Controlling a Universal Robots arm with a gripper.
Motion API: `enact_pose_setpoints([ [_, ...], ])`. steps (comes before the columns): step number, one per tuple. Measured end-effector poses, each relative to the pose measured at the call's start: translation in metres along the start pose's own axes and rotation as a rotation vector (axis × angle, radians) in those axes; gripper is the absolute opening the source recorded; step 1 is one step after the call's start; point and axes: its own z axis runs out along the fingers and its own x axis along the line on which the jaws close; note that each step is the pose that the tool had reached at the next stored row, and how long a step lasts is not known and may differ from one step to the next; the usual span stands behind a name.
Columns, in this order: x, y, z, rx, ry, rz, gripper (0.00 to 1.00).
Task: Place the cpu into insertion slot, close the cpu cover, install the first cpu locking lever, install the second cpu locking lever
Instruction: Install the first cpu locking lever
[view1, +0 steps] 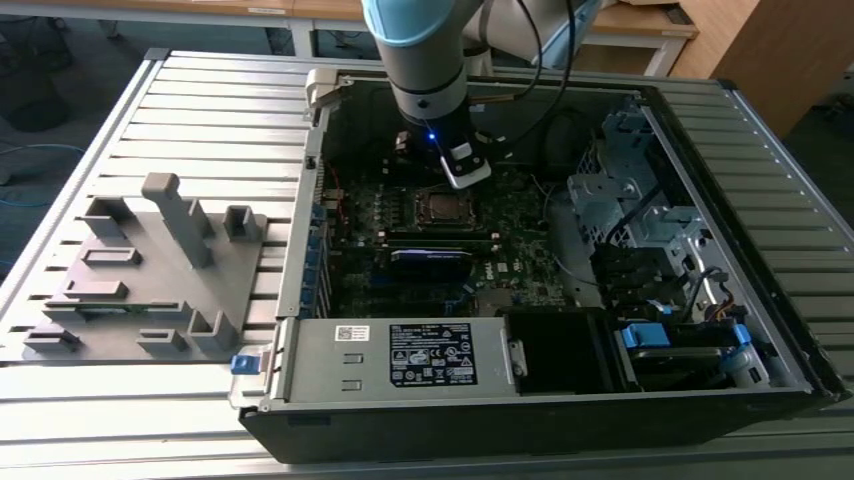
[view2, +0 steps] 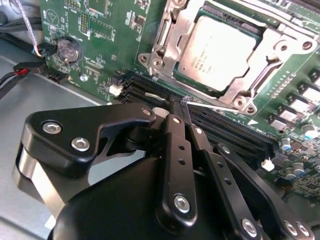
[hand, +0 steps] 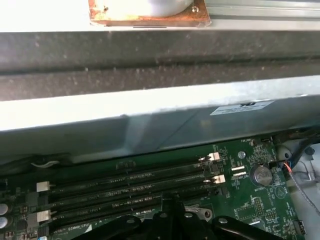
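In the second wrist view the cpu (view2: 222, 52) lies flat in the insertion slot (view2: 159, 59), its silver-grey top showing. The cpu cover (view2: 265, 55) is down around it as a silvery frame. A thin silver locking lever (view2: 220, 107) runs along the socket's edge beside the dark memory slots. My gripper (view2: 181, 106) is shut, fingertips together right at that lever's end; whether they pinch it I cannot tell. In the exterior view the gripper (view1: 458, 175) hangs just behind the socket with the cpu (view1: 441, 207) inside the open computer case. In the first wrist view the fingertips (hand: 172, 202) sit over the memory slots.
Black memory slots (hand: 130, 185) lie between the gripper and the case wall (hand: 150, 115). A round coin battery (view2: 68, 49) and red-black wires (view2: 22, 70) sit on the green board. A grey fixture block (view1: 147, 270) stands at the exterior view's left; drive bays (view1: 641, 210) fill the case's right.
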Motion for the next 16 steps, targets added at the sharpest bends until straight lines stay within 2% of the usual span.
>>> enact_pose_setpoints([
  [3, -0.0002, -0.0008, -0.0002, -0.0081, 0.0011, 0.003, 0.10],
  [6, -0.0004, -0.0020, -0.0005, -0.0202, 0.0026, 0.006, 0.10],
  [13, -0.0005, -0.0044, 0.0003, -0.0228, 0.0009, 0.006, 0.10],
  [16, -0.0005, -0.0049, 0.0007, -0.0363, 0.0028, 0.010, 0.10],
])
